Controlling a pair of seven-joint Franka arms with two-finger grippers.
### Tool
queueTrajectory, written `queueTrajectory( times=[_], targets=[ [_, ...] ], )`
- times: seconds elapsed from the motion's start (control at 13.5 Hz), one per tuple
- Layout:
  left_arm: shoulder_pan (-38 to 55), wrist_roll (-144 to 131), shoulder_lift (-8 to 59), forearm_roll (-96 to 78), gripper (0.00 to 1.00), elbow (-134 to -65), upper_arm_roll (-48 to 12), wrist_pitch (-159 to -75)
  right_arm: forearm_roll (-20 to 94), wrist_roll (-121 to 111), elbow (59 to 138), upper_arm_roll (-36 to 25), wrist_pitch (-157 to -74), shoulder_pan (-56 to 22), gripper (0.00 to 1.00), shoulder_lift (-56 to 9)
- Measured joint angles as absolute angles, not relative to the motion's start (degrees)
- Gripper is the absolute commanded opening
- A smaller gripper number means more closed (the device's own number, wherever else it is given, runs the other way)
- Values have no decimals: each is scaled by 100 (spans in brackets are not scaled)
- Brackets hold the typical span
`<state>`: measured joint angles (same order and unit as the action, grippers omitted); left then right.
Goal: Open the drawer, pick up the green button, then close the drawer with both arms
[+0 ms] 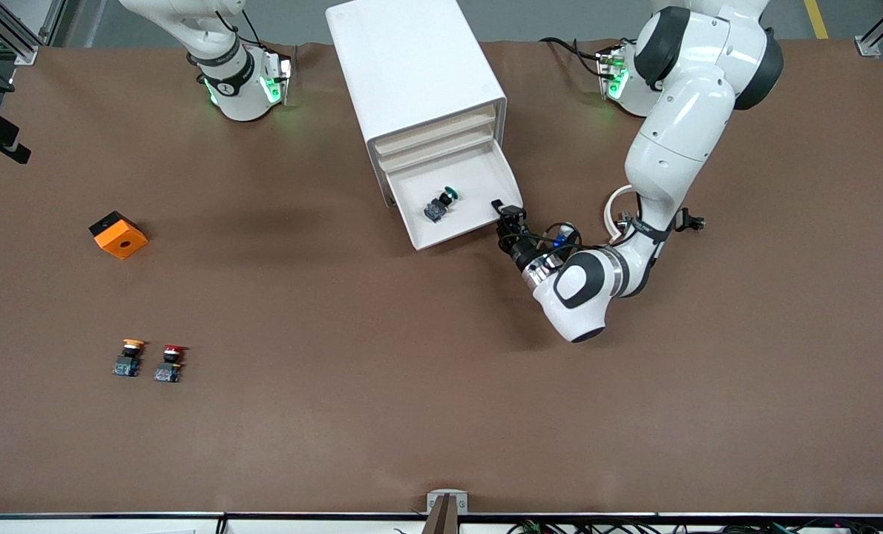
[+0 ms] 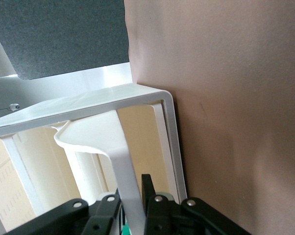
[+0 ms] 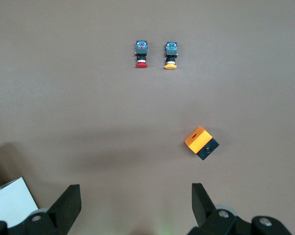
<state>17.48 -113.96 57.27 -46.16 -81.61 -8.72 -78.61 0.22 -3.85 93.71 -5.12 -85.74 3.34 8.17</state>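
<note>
The left claw (image 1: 502,213) pinches the front wall of the pulled-out shallow white drawer (image 1: 478,222) — green-capped button (image 1: 441,202) inside — while the right claw (image 3: 136,203), waiting, gapes wide over brown tabletop (image 1: 382,356).

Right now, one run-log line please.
bottom white tray drawer: open | green-capped push button: inside drawer | left gripper: shut on drawer front edge | right gripper: open, waiting

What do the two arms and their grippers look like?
Both arms are glossy white with black joint rings; green lights glow at their bases. The left gripper is small and black, with black cables looped at its wrist. The right gripper has black fingers.
</note>
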Motion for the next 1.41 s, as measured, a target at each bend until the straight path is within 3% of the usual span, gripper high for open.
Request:
queueTrajectory(
  times=[0.3,0.37,0.45,0.52,1.11,1.41],
  targets=[
    [1663,-11369,5727,-4620,23,-8128,-868,-7891,16,-464,9426,-531,-8511,350,100,379],
    [1635,-11364,5727,-4620,43,-8120,-867,-7898,12,-583,9418,-544,-8560,353,100,245],
    [1615,-11359,5727,-4620,75,-8115,-850,-7907,11,-653,9412,-558,-8602,357,100,141],
    [1598,-11348,5727,-4619,100,-8113,-830,-7913,8,-696,9410,-570,-8629,366,100,47],
    [1584,-9971,5597,-4570,100,-7827,-808,-8038,15,-692,9179,-562,-8725,556,100,-593],
    [1541,-8291,5353,-4329,100,-7766,-804,-8056,56,426,9141,-470,-8720,170,100,-592]
  ],
)
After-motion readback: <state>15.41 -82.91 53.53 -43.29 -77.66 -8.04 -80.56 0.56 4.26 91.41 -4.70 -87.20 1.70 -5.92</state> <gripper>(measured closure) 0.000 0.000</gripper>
